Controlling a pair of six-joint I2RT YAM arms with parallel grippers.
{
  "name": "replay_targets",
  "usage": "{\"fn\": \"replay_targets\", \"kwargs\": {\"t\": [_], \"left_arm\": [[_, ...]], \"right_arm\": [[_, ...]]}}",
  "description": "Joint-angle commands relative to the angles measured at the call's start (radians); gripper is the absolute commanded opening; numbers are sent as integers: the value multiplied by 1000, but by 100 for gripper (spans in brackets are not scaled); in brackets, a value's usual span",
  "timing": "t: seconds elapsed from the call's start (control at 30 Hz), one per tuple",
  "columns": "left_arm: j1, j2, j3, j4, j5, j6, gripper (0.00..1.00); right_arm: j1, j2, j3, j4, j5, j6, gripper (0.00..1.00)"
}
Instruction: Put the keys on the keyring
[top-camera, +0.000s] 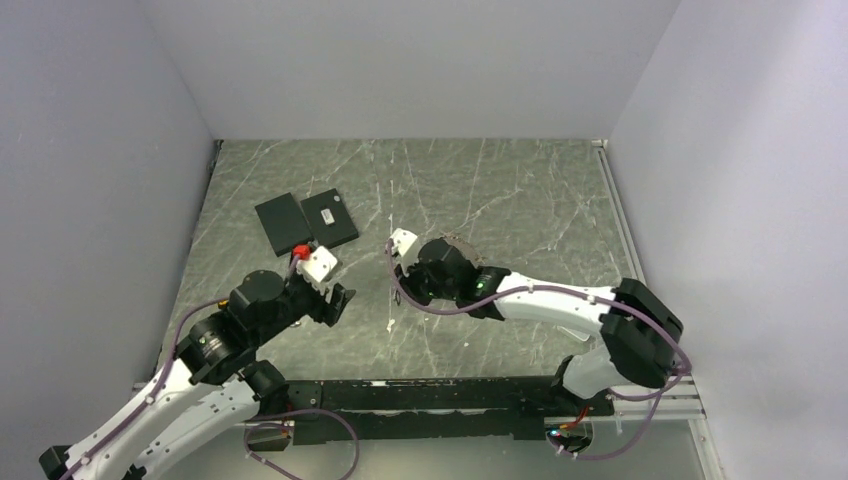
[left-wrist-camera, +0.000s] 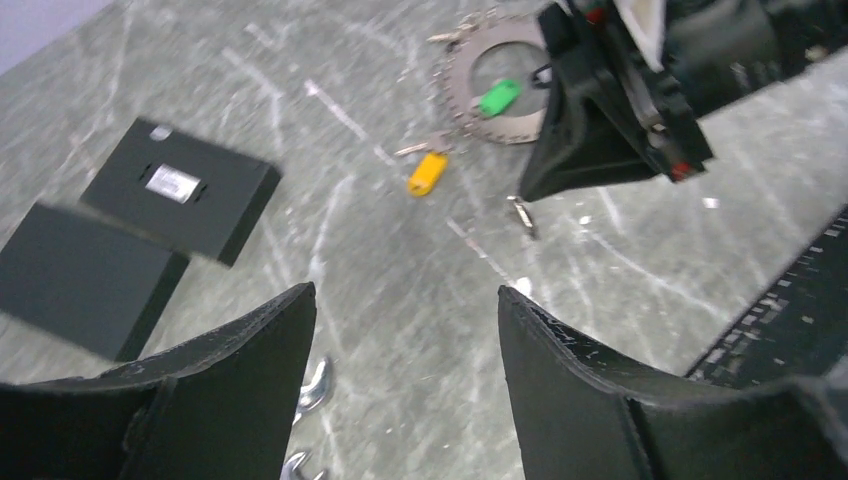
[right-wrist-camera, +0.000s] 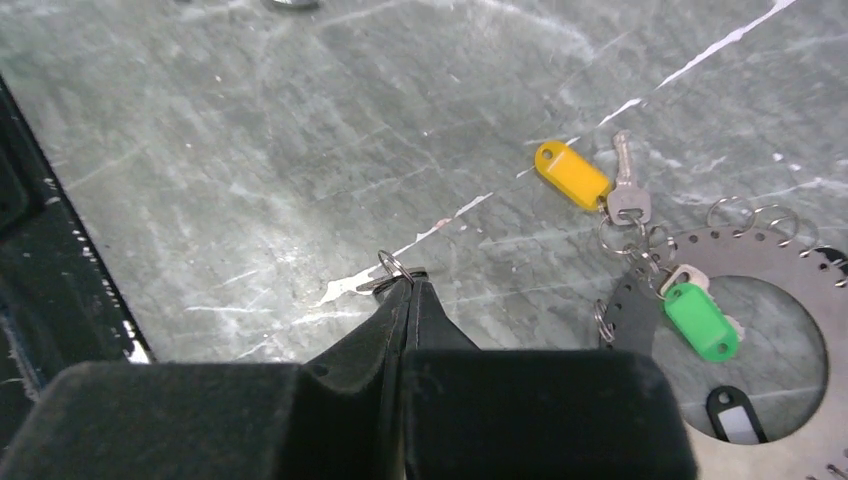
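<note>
My right gripper (right-wrist-camera: 408, 285) is shut on a small silver key with a split ring (right-wrist-camera: 393, 270), held low over the table. The key also shows in the left wrist view (left-wrist-camera: 522, 215), at the tip of the right gripper (left-wrist-camera: 530, 195). The keyring (right-wrist-camera: 770, 262) is a grey perforated ring plate with small split rings and a green tag (right-wrist-camera: 702, 320). It lies to the right of the right gripper. A silver key (right-wrist-camera: 626, 192) with a yellow tag (right-wrist-camera: 571, 175) lies at its edge. My left gripper (left-wrist-camera: 407, 295) is open and empty, left of the right gripper (top-camera: 400, 275).
Two flat black plates (top-camera: 280, 222) (top-camera: 331, 216) lie at the back left, also in the left wrist view (left-wrist-camera: 180, 190) (left-wrist-camera: 80, 280). Silver hook-shaped metal pieces (left-wrist-camera: 312, 386) lie by the left gripper's left finger. A black rail (top-camera: 440, 392) runs along the near edge.
</note>
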Motion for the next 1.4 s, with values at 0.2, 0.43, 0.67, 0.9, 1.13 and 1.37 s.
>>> {"fn": "replay_targets", "kwargs": {"t": [0.2,0.43,0.67,0.9,1.13,1.37], "left_arm": [[-1,-79,-62,156,410,83,70],[0,-64,-61,182,473,71,63],[0,-68,-63,206,473,68,59],[-2,-60,-64,240,469,79,60],[-1,10,-38,252,452,70,60],[-1,50,-45,365,446,17,57]], "right_arm": [[4,-217,-23,95,-77,-12,0],[4,-296,-30,102,-143,-6,0],[4,-338,-47,113,-169,4,0],[5,-369,-56,116,-191,11,0],[12,-387,-54,109,-199,3,0],[25,-404,-59,95,-225,-9,0]]}}
